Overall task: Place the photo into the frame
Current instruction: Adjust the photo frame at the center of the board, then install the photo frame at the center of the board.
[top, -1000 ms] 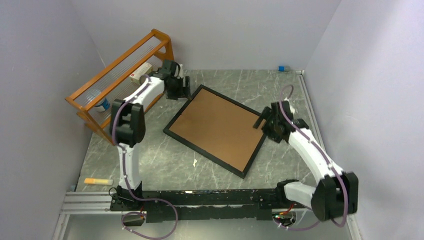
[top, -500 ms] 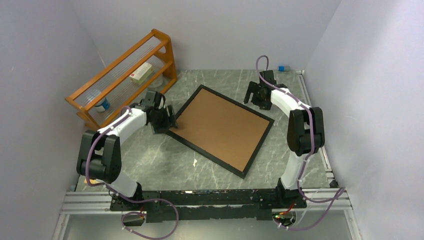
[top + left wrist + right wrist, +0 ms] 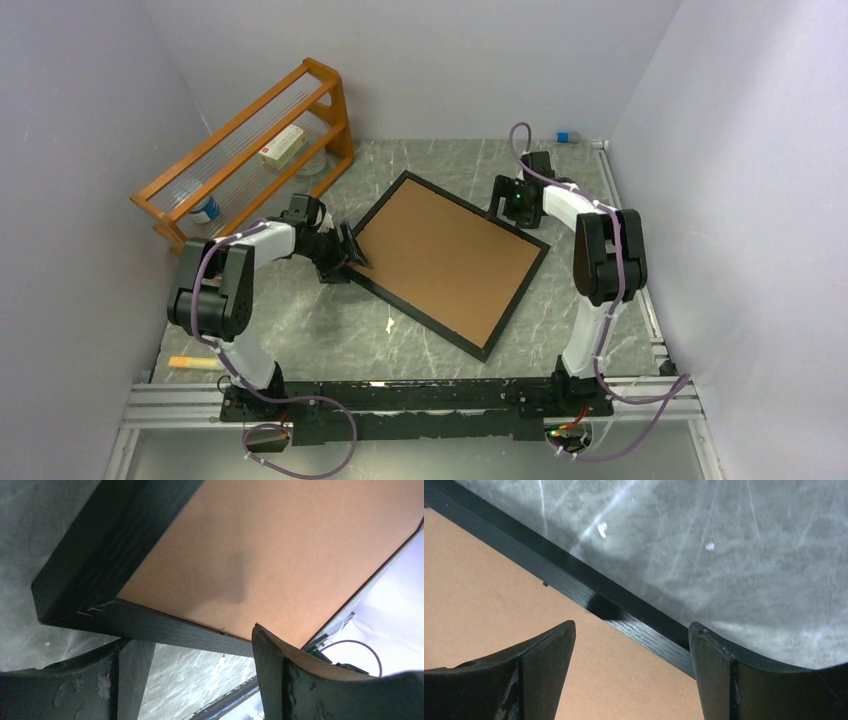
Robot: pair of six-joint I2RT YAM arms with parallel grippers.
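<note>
Your frame lies flat at table centre, back side up, brown backing showing inside the black rim. It is turned like a diamond, with corners at roughly 12, 3, 6 and 9 o'clock. Your left gripper sits at the 9 o'clock corner with its jaws apart. In the wrist view one finger is outside the rim and the other is over the backing, with the corner's edge running between them; you can't tell whether either touches. Your right gripper is at the 1 o'clock edge, jaws spread wide. One finger is over the backing, the other over the bare table, and the rim runs between them with nothing clamped. An orange rack stands at 10 o'clock by the wall with small items on its shelves. A yellow stick lies at 8 o'clock near the rail, a white scrap just off the frame's 7 o'clock edge, and a blue bit at the far 1 o'clock corner.
</note>
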